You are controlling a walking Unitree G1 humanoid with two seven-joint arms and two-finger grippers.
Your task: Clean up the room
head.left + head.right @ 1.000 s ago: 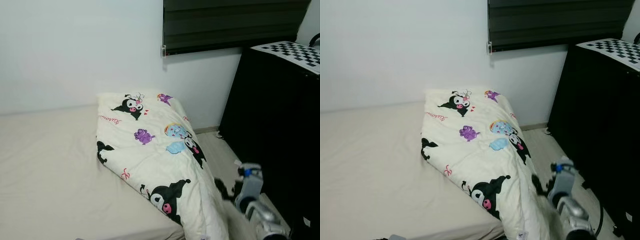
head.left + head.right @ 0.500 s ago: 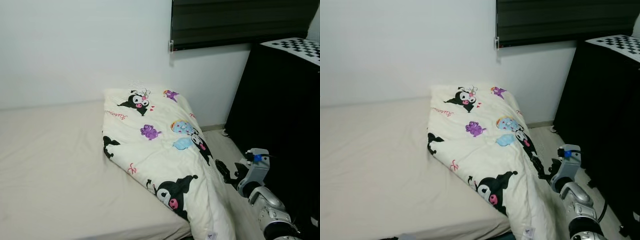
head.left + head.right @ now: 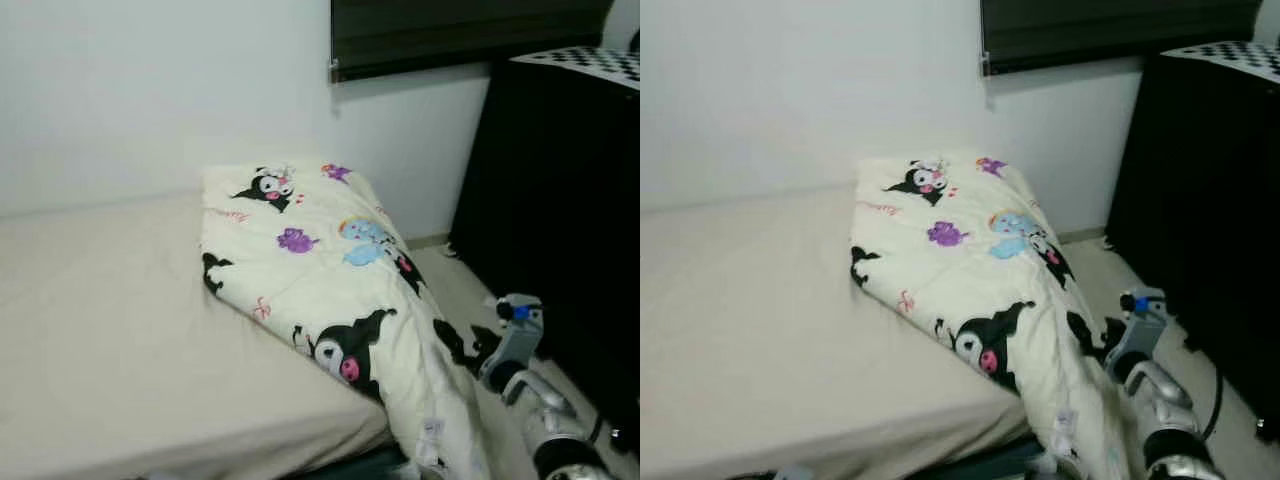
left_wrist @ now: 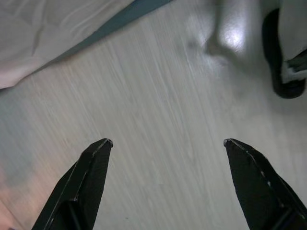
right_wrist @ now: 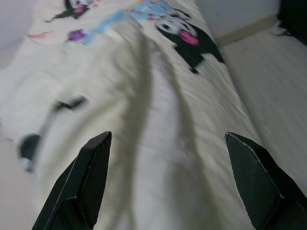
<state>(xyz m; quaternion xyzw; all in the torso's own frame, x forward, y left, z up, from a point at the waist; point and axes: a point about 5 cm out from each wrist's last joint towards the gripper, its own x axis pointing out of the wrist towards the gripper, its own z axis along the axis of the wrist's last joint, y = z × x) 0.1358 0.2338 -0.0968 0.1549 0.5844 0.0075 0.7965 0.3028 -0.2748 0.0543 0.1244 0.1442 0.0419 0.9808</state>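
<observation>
Silver right arm (image 3: 545, 415), blue-capped wrist, black cable; each tool: two tapered black fingers (image 4: 84, 184).

Cream cartoon-print blanket (image 3: 320, 270), bunched on bed (image 3: 110, 330), draping over edge

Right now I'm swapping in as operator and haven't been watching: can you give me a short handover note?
Right gripper: open, fingers spread, holding nothing, raised beside the hanging edge of the cartoon-print blanket and pointed at it.
Left gripper: open, pointing down at the bare wood floor.
The blanket lies bunched along the right side of the bed, one end spilling off the corner toward the floor, next to the black cabinet.
Done: nothing yet that shows.
Left: probably grasp the blanket and straighten or fold it on the bed.
</observation>
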